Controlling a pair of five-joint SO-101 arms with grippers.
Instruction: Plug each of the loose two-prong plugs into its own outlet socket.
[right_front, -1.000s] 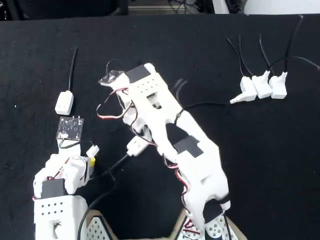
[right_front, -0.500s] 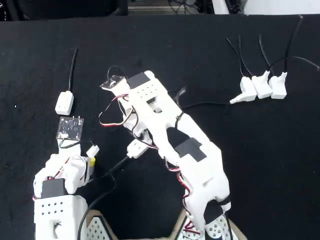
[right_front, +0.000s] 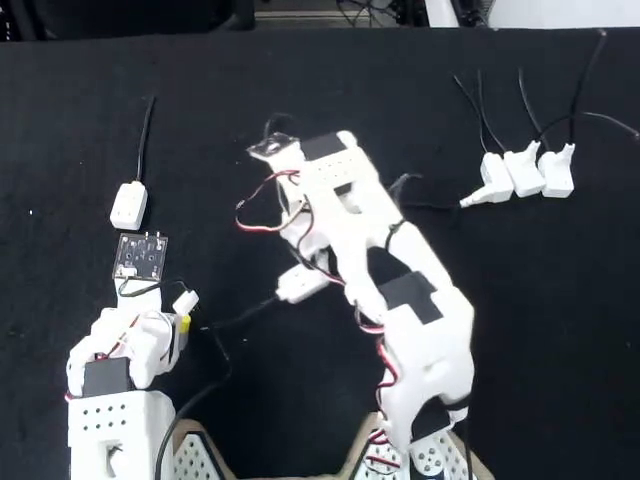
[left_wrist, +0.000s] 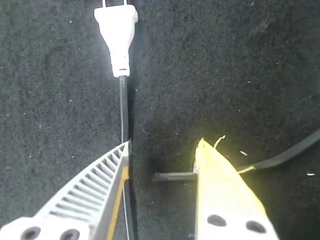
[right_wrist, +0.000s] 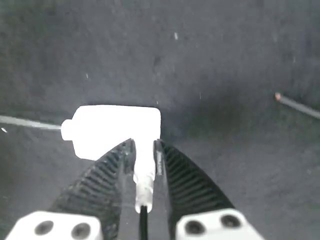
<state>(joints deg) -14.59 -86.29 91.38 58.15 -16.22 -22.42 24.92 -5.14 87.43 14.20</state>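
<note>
My right gripper (right_wrist: 144, 145) is shut on a white plug (right_wrist: 117, 127); its fingers pinch the plug's narrow part and a cord trails off to one side. In the high view the right gripper (right_front: 305, 272) holds this plug (right_front: 298, 285) just above the black cloth, mid-table. My left gripper (left_wrist: 162, 150) stands open over the cloth near the left arm's base (right_front: 183, 310). A white two-prong plug (left_wrist: 116, 30) lies beyond its fingers, its cord running back between them. A loose outlet socket lies at the far left. Three white corded socket pieces (right_front: 522, 170) sit side by side at the far right.
Black cords (right_front: 215, 345) trail across the cloth between the two arm bases. A thin cable (left_wrist: 295, 147) crosses beside the left gripper. More cords (right_front: 580, 90) run from the socket pieces to the table's far edge. The table's back edge (right_front: 320, 28) lies beyond.
The right arm has swung to the right and slightly back, carrying the white plug with it and dragging its cord. The left arm has kept still.
</note>
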